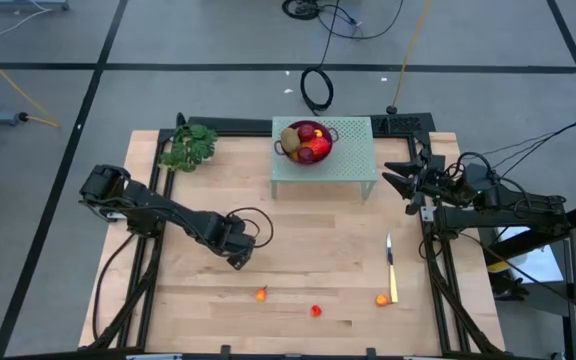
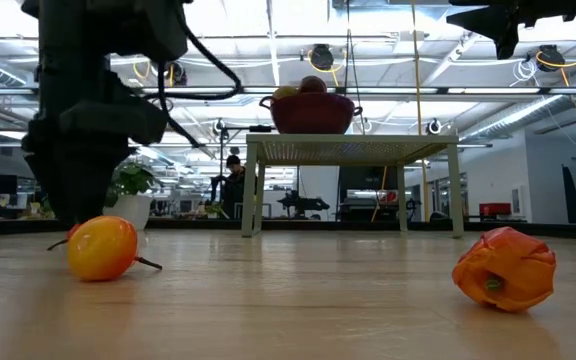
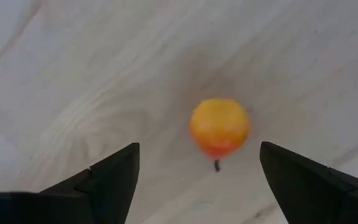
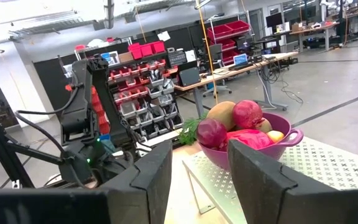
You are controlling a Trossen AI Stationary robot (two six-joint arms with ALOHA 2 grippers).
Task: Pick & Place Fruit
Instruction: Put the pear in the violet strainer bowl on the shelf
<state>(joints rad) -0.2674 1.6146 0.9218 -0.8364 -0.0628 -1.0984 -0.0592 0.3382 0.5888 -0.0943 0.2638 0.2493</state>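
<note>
Three small fruits lie on the wooden table near its front edge: an orange ball [image 1: 260,294] [image 3: 219,127] [image 2: 101,248], a red piece [image 1: 315,311] [image 2: 505,268] and another orange one [image 1: 383,300]. My left gripper [image 1: 239,260] [image 3: 197,152] hangs open, pointing down, just above the orange ball and a little to its far left. Its fingers touch nothing. More fruit fills the purple bowl [image 1: 308,141] [image 4: 253,140] on a small perforated stand [image 1: 348,160]. My right gripper [image 1: 400,177] [image 4: 201,165] waits open at the table's right, level with the stand.
A slim knife [image 1: 391,268] lies at the right, its near end beside the right orange fruit. A leafy green plant stands in a white pot at the far left corner. Bare wood lies between the stand and the loose fruit.
</note>
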